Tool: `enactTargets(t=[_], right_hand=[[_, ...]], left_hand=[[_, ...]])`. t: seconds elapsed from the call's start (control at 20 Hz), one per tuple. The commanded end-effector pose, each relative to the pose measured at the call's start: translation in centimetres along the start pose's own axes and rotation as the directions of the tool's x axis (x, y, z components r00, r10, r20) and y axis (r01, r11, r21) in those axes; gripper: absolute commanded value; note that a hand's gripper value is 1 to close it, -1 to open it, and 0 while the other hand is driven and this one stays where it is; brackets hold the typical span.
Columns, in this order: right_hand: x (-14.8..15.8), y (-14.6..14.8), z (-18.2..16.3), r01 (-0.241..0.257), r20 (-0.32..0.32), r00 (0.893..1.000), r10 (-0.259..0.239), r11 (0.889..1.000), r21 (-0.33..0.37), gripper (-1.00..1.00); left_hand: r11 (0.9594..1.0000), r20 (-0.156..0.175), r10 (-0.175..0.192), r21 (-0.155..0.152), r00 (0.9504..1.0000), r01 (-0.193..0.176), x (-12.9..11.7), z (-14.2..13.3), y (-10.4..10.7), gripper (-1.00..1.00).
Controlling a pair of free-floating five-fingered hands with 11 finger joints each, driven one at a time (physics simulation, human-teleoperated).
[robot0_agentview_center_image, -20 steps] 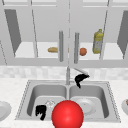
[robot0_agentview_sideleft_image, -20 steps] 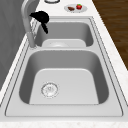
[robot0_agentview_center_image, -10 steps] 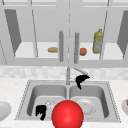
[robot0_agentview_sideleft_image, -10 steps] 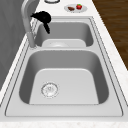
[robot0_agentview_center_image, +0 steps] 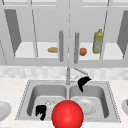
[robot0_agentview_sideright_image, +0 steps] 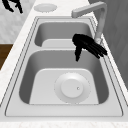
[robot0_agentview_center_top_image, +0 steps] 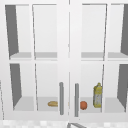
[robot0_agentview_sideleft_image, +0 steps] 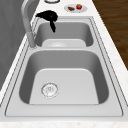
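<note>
My right hand (robot0_agentview_center_image: 83, 82) hovers open just under the faucet spout (robot0_agentview_center_image: 80, 71), above the back of the right basin. In the right side view, this right hand (robot0_agentview_sideright_image: 87, 45) has straight fingers beside the faucet stem (robot0_agentview_sideright_image: 100, 27) and its thumb pointing down. In the left side view the same hand (robot0_agentview_sideleft_image: 48, 17) hangs by the spout. My left hand (robot0_agentview_center_image: 40, 111) floats at the front edge of the left basin, fingers hanging loosely and holding nothing; it appears as the left hand (robot0_agentview_sideright_image: 12, 5) at the top left corner. A white plate (robot0_agentview_sideright_image: 72, 87) lies in the right basin.
A big red ball (robot0_agentview_center_image: 67, 115) sits in front of the sink divider. The left basin has a drain (robot0_agentview_sideleft_image: 50, 89). A small plate with a strawberry (robot0_agentview_sideleft_image: 75, 8) stands on the counter. Behind the shut glass cabinet doors are a bread roll (robot0_agentview_center_top_image: 53, 103), an orange fruit (robot0_agentview_center_top_image: 83, 105) and a bottle (robot0_agentview_center_top_image: 97, 95).
</note>
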Motion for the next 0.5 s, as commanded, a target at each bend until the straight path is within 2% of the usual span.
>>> enactTargets(t=[0.0,0.45], right_hand=[[-1.7,0.1,0.7,0.006,0.066,0.998,-0.007,1.0,0.007,-1.0],[-5.6,0.4,2.6,0.006,0.161,0.987,-0.008,1.0,0.017,-1.0]], left_hand=[[1.0,0.0,0.0,0.0,1.0,0.0,0.0,0.0,0.0,0.0],[1.0,0.0,0.0,0.0,1.0,0.0,0.0,0.0,0.0,0.0]])
